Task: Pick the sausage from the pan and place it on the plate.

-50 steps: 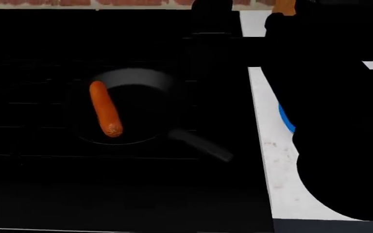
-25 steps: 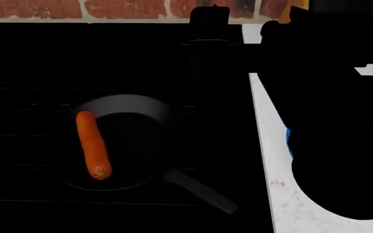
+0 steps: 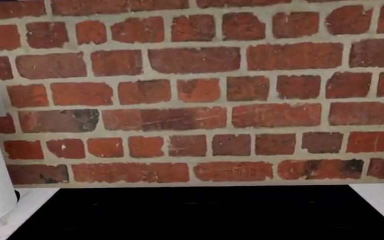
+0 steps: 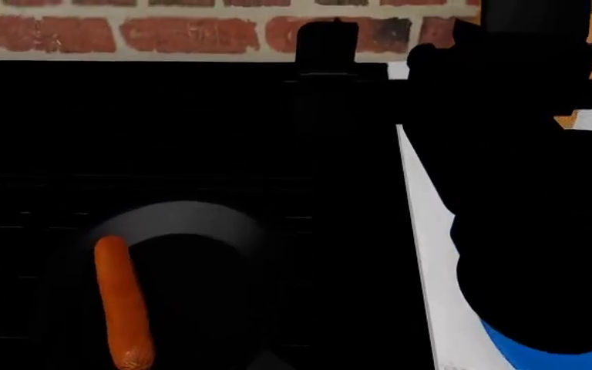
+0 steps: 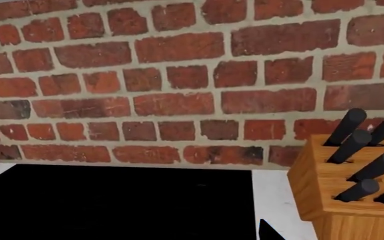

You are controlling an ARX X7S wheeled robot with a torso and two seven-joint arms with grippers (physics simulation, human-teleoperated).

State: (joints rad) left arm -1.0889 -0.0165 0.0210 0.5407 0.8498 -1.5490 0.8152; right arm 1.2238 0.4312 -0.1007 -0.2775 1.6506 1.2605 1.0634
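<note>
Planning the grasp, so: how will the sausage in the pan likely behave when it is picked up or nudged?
The sausage is a smooth cylinder with rounded ends, so it will probably roll sideways if nudged and may slip from a loose grip. It lies straight in the pan, suggesting it is fairly stiff. Being small, it is likely light.

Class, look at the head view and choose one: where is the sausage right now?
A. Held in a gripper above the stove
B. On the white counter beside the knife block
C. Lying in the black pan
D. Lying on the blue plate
C. The sausage lies inside the pan at its left side, untouched by any gripper, while the plate shows only a blue edge on the counter to the right.
</note>
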